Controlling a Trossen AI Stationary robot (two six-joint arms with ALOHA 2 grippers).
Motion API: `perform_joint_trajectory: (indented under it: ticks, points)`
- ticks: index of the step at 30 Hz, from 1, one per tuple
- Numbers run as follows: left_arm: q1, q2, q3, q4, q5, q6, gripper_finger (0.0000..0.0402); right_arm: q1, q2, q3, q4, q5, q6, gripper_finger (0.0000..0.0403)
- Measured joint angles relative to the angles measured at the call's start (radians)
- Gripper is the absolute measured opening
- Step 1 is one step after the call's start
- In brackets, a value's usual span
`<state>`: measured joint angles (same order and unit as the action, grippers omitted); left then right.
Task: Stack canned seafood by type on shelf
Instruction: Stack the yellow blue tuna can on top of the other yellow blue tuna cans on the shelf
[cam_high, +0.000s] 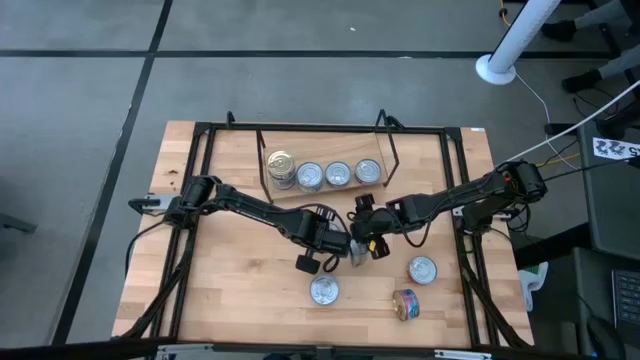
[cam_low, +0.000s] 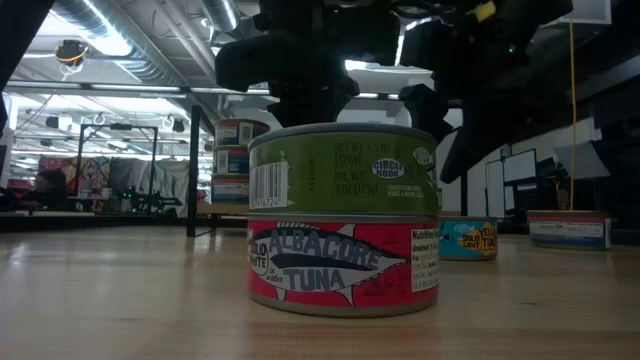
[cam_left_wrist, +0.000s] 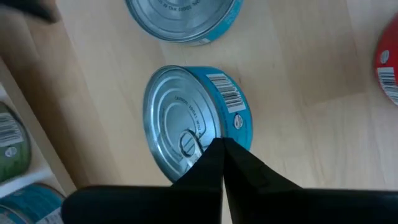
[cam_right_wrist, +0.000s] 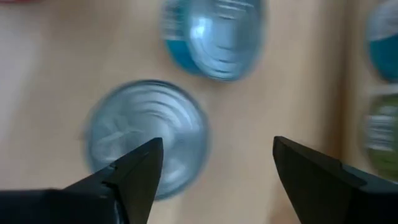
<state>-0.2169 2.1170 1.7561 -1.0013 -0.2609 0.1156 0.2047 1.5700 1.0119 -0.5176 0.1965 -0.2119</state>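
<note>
Even, diffuse overhead light on table (cam_high: 240, 250); shadows soft, faint. Low view backlit: ceiling strip lights (cam_low: 100, 35) glare bright, arms above read as black silhouettes, near cans (cam_low: 343, 215) sharp, room behind soft. Left wrist view crisp, mild sheen on lid (cam_left_wrist: 180, 118). Right wrist view heavily motion-blurred, lids smeared.

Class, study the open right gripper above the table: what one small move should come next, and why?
Probably lower the right gripper and shut it around the silver-lidded tin beneath it: its fingers stand wide open, holding nothing, and that tin is not yet on the shelf.
</note>
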Motion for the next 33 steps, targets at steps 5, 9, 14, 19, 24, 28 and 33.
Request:
perform_joint_trajectory:
  ticks: [5,9,14,19,24,28,33]
  points:
    - [0.004,0.0,0.0,0.001,-0.002,-0.001,0.0,0.033,-0.007,0.0,-0.046,0.109,-0.005,0.0302]
    - [0.008,0.0,0.0,0.0,-0.002,0.003,0.0,0.034,-0.012,0.0,-0.132,0.107,0.01,0.0302]
    - [0.008,0.0,0.0,-0.005,-0.002,-0.003,0.0,0.044,-0.04,0.0,-0.24,0.113,0.058,0.0302]
    - [0.008,0.0,0.0,-0.004,-0.002,-0.005,0.0,0.088,-0.108,-0.002,-0.309,0.134,0.132,0.0302]
    - [0.008,0.0,0.0,-0.004,-0.002,-0.005,0.0,0.165,-0.209,-0.1,-0.229,0.245,0.232,0.0302]
    - [0.008,0.0,0.0,0.0,-0.002,-0.004,0.0,0.243,-0.267,-0.241,0.027,0.375,0.282,0.0302]
    - [0.008,0.0,0.0,0.005,-0.002,-0.004,0.0,0.288,-0.237,-0.372,0.484,0.439,0.135,0.0302]
